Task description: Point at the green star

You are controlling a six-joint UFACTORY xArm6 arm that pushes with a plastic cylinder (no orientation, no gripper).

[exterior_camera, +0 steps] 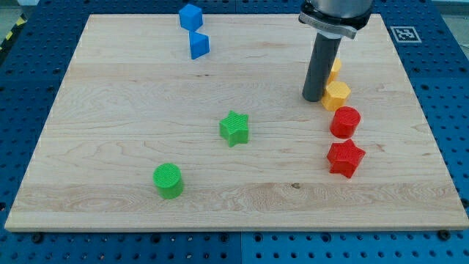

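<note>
The green star lies near the middle of the wooden board. My tip stands to the star's right and a little toward the view's top, well apart from it. The tip is right beside a yellow hexagon block, at its left. A second yellow block shows partly behind the rod.
A green cylinder sits toward the view's bottom left. A red cylinder and a red star lie at the right. Two blue blocks sit near the view's top edge.
</note>
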